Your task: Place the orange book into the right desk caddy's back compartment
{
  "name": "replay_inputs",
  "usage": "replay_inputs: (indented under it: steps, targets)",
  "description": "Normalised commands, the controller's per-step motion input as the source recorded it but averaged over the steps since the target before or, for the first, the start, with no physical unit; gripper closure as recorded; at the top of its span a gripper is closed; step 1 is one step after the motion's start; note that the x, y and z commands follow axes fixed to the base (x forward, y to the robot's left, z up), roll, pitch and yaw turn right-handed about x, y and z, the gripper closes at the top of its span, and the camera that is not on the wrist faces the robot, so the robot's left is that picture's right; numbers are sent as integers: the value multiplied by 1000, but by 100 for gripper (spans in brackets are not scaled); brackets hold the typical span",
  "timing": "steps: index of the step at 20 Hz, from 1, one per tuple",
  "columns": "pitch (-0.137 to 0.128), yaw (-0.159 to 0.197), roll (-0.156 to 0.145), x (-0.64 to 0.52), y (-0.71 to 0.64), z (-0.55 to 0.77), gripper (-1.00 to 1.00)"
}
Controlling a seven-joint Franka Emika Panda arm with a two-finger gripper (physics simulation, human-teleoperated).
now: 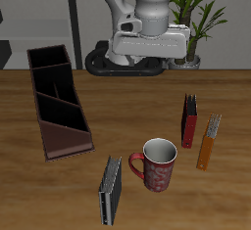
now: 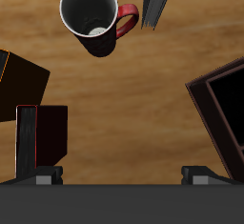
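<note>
The orange book (image 1: 209, 141) stands upright on the table near the front, beside the thicker dark-red book (image 1: 189, 119). The right desk caddy (image 1: 59, 102) lies across the table from them. Its sloped low end points toward the front edge and its back compartment (image 1: 49, 60) is the section farthest back. My gripper (image 1: 147, 50) hangs high over the back of the table, away from both, open and empty. In the wrist view its fingertips (image 2: 43, 173) stand wide apart around the gripper's middle (image 2: 122, 175). The orange book (image 2: 17, 83) shows cut off by the frame edge, and a corner of the caddy (image 2: 224, 109) also shows.
A red mug (image 1: 157, 163) stands near the front between the books and the caddy; it also shows in the wrist view (image 2: 95, 16). A grey-black book (image 1: 110, 190) stands at the front edge beside it. The dark-red book (image 2: 43, 132) is close to the orange one. A plant (image 1: 196, 19) stands behind.
</note>
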Motion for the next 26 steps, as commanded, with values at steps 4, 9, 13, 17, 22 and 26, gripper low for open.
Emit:
replay_inputs:
  steps: [4,9,13,17,22,26]
  targets:
    - [-17,-23,13,152,439,-4,-100]
    - [-14,-2,51,134,425,-14,-100]
    - [-25,-12,22,106,348,-17,-100]
    - [-45,-5,6,167,558,-63,-100]
    - [-38,-1,-6,164,258,-46,-100]
    - [16,-61,-51,260,119,-146,-100]
